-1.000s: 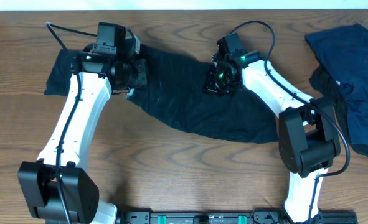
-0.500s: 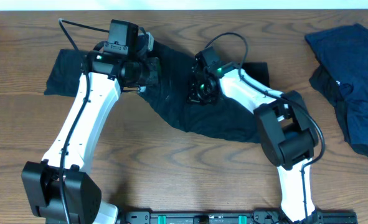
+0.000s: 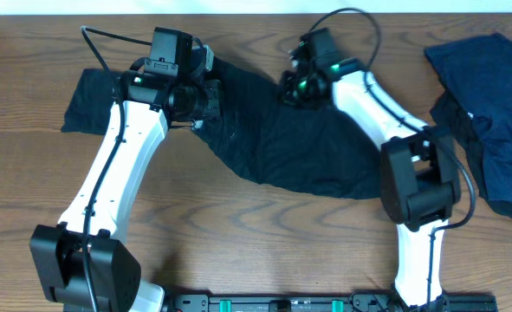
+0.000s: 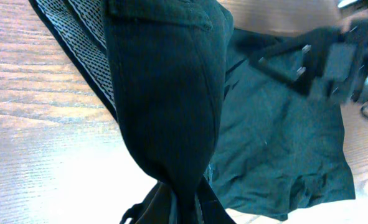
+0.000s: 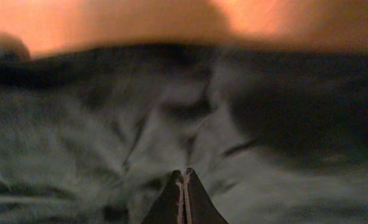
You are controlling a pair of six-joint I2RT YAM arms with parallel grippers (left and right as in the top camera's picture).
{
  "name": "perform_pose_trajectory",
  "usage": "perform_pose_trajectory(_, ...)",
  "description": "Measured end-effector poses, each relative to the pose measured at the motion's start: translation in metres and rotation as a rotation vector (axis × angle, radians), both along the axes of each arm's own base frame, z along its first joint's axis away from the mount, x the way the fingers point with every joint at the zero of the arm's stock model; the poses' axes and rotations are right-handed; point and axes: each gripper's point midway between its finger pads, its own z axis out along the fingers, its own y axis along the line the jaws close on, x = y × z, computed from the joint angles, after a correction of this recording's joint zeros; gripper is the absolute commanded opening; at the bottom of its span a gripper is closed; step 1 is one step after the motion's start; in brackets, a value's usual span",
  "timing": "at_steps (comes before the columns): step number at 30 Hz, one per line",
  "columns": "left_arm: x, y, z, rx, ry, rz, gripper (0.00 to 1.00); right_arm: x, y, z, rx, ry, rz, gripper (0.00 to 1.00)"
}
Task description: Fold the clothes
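- The black garment (image 3: 307, 156) lies across the far middle of the table (image 3: 238, 251). Its left corner reaches out past the left arm, and its lower edge sags in a curve toward the right arm.
- The left gripper (image 3: 210, 97) is over the garment's upper left part. In the left wrist view its fingers (image 4: 147, 211) are pinched on a gathered fold of the black cloth, which rises from them in a thick ridge.
- A dark mesh strip (image 4: 78, 43) runs along that fold's outer edge, with bare wood just beside it.
- The right gripper (image 3: 292, 87) sits at the garment's top edge, near the table's far side. Its fingertips (image 5: 177, 193) are pressed together over blurred dark cloth, and I cannot tell whether any fabric is caught between them.
- The two grippers are near each other but apart — a band of cloth lies between them.
- The navy garments (image 3: 494, 104) are heaped at the table's right edge, well apart from the black one.
- Bare wood fills the near half of the table, between the two arm bases.
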Motion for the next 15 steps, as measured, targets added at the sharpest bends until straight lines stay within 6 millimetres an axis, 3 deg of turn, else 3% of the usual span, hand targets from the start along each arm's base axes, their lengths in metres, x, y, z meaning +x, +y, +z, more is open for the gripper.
perform_pose_trajectory(3,0.001,0.0,0.0,-0.002,-0.003,0.002,0.06,0.008,-0.008,-0.001,-0.011,-0.022,-0.022,0.01)
perform_pose_trajectory(9,0.001,0.0,0.001,-0.003,-0.005,0.003,0.06,0.021,0.001,-0.004,-0.01,-0.083,-0.019,0.01)
perform_pose_trajectory(11,0.001,0.0,0.001,-0.003,-0.005,0.003,0.06,0.024,0.004,-0.013,-0.01,-0.089,-0.016,0.01)
perform_pose_trajectory(15,0.001,0.0,0.001,-0.004,-0.004,0.006,0.06,0.025,0.008,-0.05,-0.02,-0.056,-0.013,0.01)
